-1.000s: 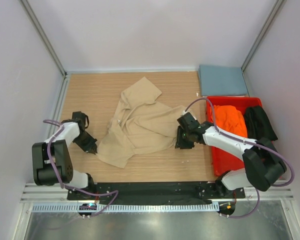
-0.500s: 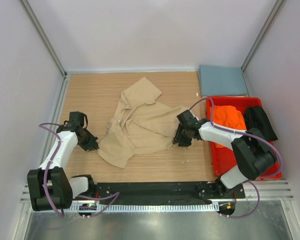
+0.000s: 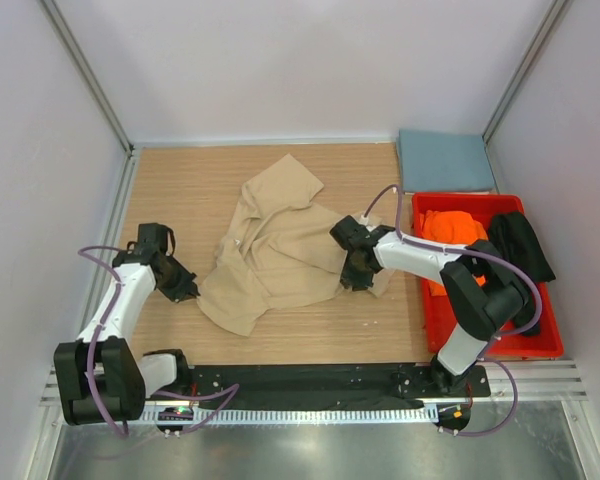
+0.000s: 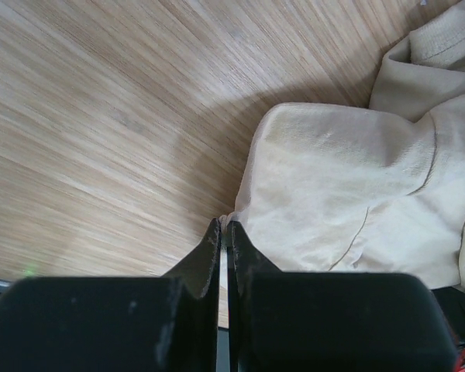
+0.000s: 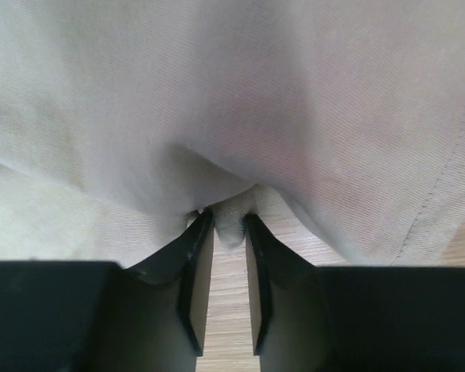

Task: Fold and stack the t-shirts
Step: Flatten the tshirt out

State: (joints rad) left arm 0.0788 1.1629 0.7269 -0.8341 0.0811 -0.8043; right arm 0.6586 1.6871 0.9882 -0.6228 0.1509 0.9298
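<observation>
Right gripper (image 5: 229, 221) jaws pinched a fold of the tan t-shirt (image 3: 280, 250). Left gripper (image 4: 223, 229) jaws were pressed together at its hem. It lay crumpled mid-table, unfolded. The blue-grey t-shirt (image 3: 445, 160) lay folded. The orange t-shirt (image 3: 458, 235) and black t-shirt (image 3: 520, 245) sat in the red bin (image 3: 490, 345).

T-shirts counted: four, being one tan t-shirt (image 3: 280, 250), one orange t-shirt (image 3: 455, 232), one black t-shirt (image 3: 520, 245) and one blue-grey t-shirt (image 3: 445, 160). Red bin (image 3: 540, 330): one. Grippers: two, the left gripper (image 3: 187, 293) and the right gripper (image 3: 352, 280).
</observation>
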